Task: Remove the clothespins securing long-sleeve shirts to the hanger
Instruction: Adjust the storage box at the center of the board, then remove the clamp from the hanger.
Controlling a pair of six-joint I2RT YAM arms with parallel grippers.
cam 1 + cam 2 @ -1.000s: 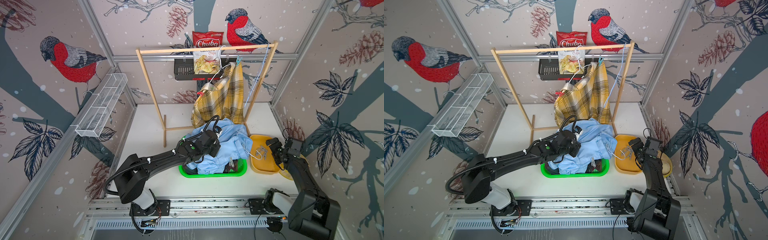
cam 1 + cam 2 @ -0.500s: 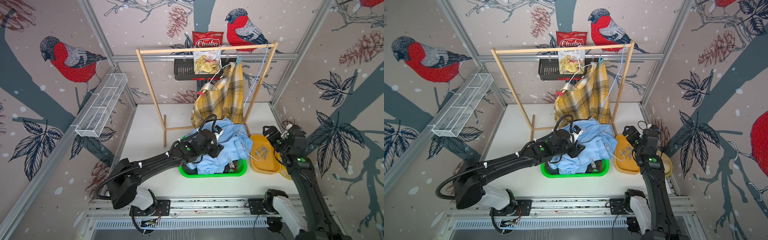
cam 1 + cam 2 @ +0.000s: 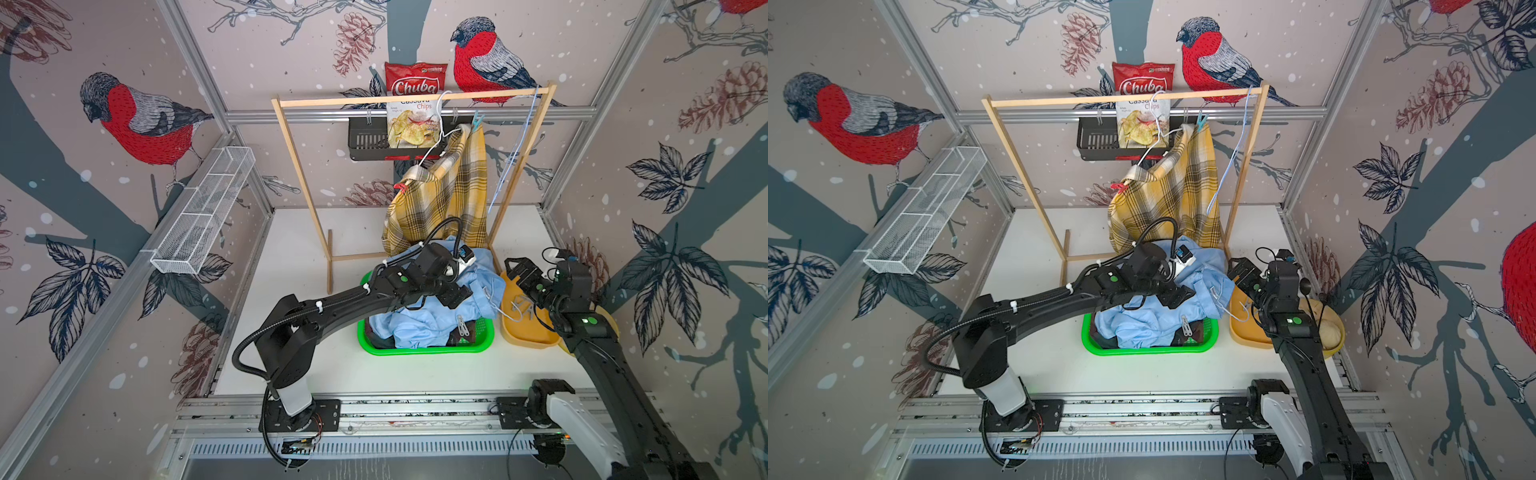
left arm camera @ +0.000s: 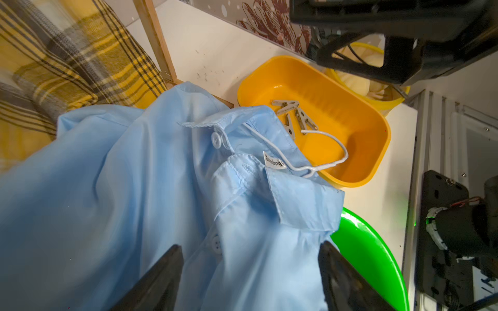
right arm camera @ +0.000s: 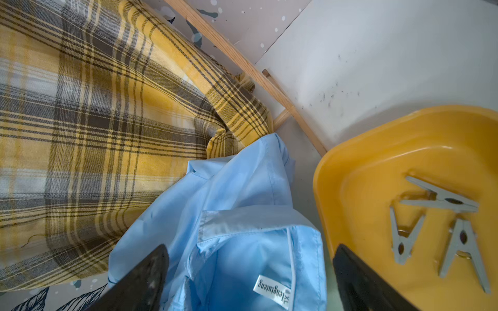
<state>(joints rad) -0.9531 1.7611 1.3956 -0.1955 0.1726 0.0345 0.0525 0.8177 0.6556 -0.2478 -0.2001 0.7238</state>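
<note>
White table (image 3: 291, 270): left claw (image 4: 249, 246), right claw (image 5: 250, 247) hovering agape near blue shirt (image 4: 134, 188); next probably grasping it.

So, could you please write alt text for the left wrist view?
A light blue collared shirt fills the view between the black fingers of the open left gripper, a white wire hanger hook poking from its collar. Beyond it are an orange plastic tub holding grey clothespins and a mustard-yellow plaid shirt.
</note>
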